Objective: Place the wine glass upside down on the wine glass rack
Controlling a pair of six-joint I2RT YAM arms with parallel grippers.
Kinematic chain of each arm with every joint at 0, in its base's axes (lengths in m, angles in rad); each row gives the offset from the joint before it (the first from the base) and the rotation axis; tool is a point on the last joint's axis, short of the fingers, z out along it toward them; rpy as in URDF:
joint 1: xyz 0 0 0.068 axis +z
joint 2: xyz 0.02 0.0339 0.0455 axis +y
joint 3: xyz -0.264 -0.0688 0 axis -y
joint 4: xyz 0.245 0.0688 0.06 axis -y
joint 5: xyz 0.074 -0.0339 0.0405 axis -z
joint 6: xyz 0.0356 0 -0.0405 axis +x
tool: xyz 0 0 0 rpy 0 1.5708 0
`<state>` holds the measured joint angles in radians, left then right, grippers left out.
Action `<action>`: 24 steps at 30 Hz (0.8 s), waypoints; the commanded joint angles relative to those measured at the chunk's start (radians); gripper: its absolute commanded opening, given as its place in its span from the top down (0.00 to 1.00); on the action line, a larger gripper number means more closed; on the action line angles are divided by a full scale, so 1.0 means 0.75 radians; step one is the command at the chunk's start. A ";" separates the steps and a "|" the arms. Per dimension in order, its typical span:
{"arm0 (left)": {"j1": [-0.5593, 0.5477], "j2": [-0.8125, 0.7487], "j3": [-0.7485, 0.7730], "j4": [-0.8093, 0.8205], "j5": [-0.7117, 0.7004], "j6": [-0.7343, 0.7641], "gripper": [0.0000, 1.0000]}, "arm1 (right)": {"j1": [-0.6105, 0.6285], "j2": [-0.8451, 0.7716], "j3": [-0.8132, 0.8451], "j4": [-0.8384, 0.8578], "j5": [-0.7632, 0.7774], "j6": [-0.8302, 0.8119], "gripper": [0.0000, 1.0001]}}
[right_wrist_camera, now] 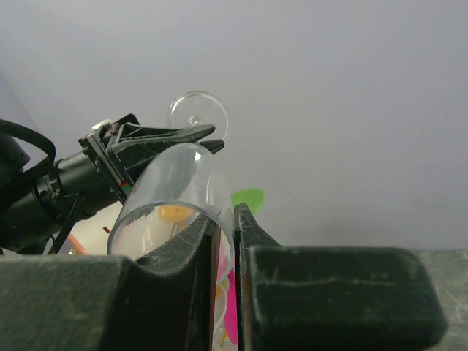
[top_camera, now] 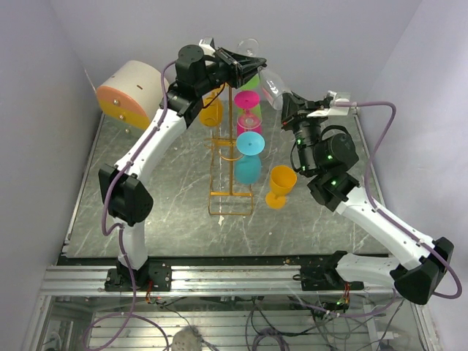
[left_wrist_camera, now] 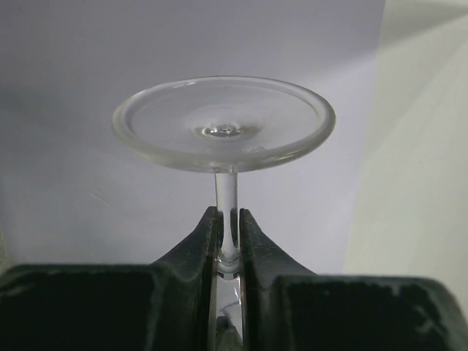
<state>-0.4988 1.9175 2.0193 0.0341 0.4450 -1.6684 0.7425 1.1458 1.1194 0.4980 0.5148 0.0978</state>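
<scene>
Robot lab: walled bench point(top_camera: 172, 219), aluminium rails point(top_camera: 234, 281)

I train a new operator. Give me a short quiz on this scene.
1. True or false: the left gripper is shut on the stem of the clear glass.
2. Which part of that glass does the right gripper pinch? A foot, B stem, C bowl rim.
3. Fill in: in the top view, the yellow glass standing on the table is to the ___ of the rack.
Key: 1 true; 2 C; 3 right.
</scene>
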 commanded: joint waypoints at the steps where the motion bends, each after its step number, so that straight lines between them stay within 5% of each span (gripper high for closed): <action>1: 0.012 0.003 0.030 0.112 -0.024 0.000 0.92 | 0.050 0.001 -0.020 0.071 0.027 -0.063 1.00; 7: 0.048 -0.010 0.058 0.163 -0.016 0.068 0.93 | 0.124 0.056 0.004 0.022 0.021 -0.147 1.00; 13: 0.142 -0.054 0.062 0.435 0.137 0.236 0.93 | 0.149 0.078 0.034 -0.068 -0.015 -0.162 0.98; 24: 0.353 -0.229 0.020 0.306 0.541 0.497 0.93 | 0.151 0.058 0.067 -0.217 -0.190 -0.124 0.53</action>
<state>-0.2813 1.8679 2.0445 0.2234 0.7006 -1.4078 0.8524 1.2087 1.1427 0.3790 0.4244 -0.0059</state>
